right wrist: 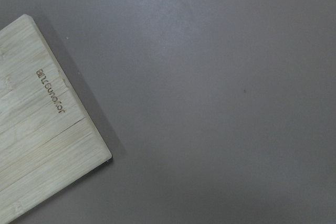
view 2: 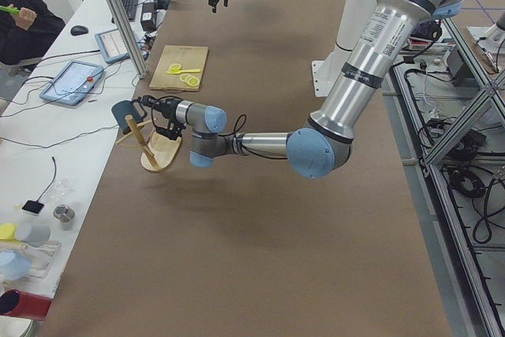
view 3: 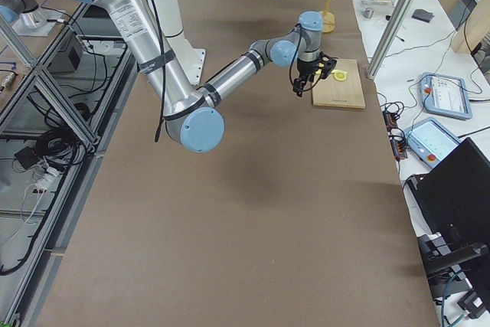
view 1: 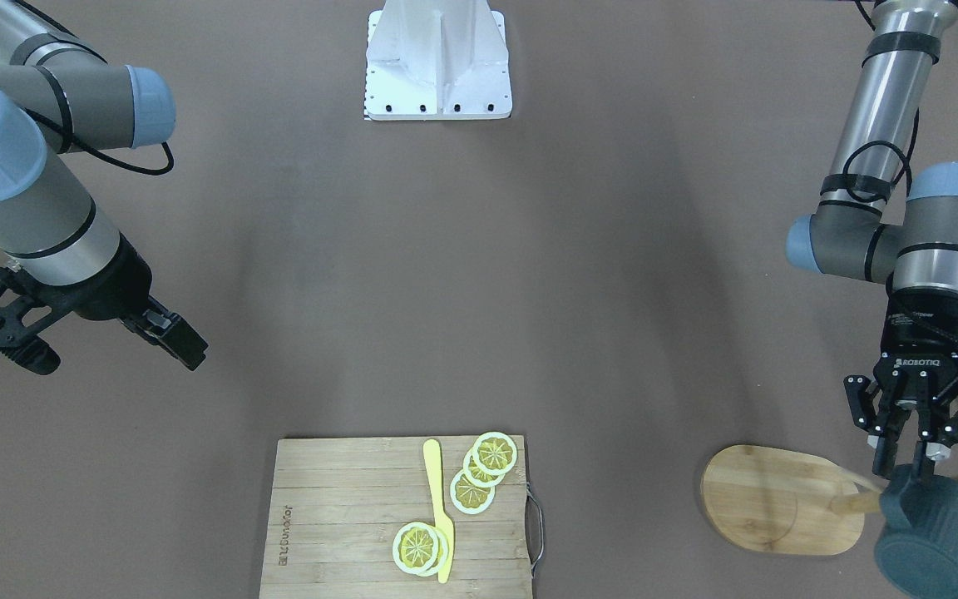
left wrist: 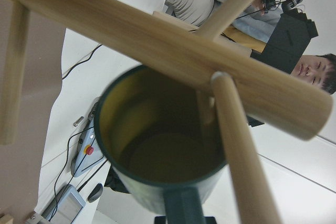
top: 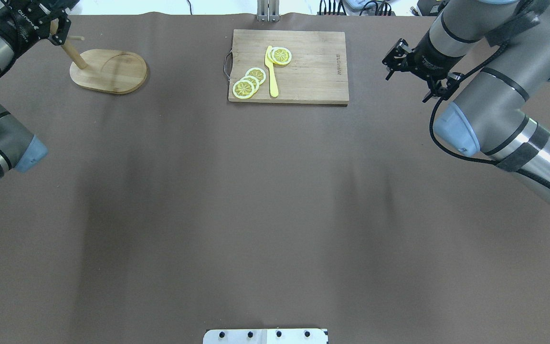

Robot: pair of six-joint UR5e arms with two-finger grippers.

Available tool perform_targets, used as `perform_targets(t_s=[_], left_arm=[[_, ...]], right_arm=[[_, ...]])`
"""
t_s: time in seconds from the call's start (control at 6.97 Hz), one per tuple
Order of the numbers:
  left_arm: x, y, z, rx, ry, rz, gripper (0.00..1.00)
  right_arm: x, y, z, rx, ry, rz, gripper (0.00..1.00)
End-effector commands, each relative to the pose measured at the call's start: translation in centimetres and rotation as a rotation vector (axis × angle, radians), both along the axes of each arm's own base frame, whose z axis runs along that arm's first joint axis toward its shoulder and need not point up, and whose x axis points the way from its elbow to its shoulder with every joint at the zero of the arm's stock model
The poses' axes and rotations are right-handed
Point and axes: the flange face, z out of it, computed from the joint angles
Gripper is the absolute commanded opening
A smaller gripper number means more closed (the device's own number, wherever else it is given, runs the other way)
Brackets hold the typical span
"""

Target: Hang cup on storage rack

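The dark teal-grey cup [view 1: 936, 532] hangs tilted beside the storage rack, high above the rack's oval base [view 1: 778, 499]. My left gripper [view 1: 907, 462] is opening around the cup's handle. In the left wrist view the cup's yellow inside [left wrist: 157, 150] sits just behind the rack's pole [left wrist: 157, 40], and a peg [left wrist: 241, 150] crosses its rim by the handle. I cannot tell whether the peg passes through the handle. The overhead view shows the rack base [top: 110, 71] but not the cup. My right gripper [view 1: 105, 349] is open and empty above the bare table.
A rectangular bamboo cutting board [view 1: 346, 516] with lemon slices [view 1: 483, 470] and a yellow knife [view 1: 439, 507] lies at the table's far edge from the robot. The white arm mount [view 1: 437, 62] stands mid-table on the robot's side. Operators and desks line the far side.
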Motion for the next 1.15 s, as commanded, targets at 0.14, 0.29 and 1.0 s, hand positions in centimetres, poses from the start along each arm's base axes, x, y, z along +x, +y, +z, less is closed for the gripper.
perform_targets(t_s=[0.14, 0.29, 1.0], left_arm=[[-0.3, 0.2, -0.8, 0.017, 0.008, 0.012, 0.99], [-0.4, 0.6, -1.6, 0.035, 0.019, 0.026, 0.99], [-10.0, 8.2, -4.9, 0.156, 0.028, 0.062, 0.99]], right_arm=[[0.0, 0.0, 0.0, 0.0, 0.0, -0.001, 1.0], [0.1, 0.0, 0.0, 0.0, 0.0, 0.001, 1.0], [-0.1, 0.2, 0.0, 0.002, -0.002, -0.004, 1.0]])
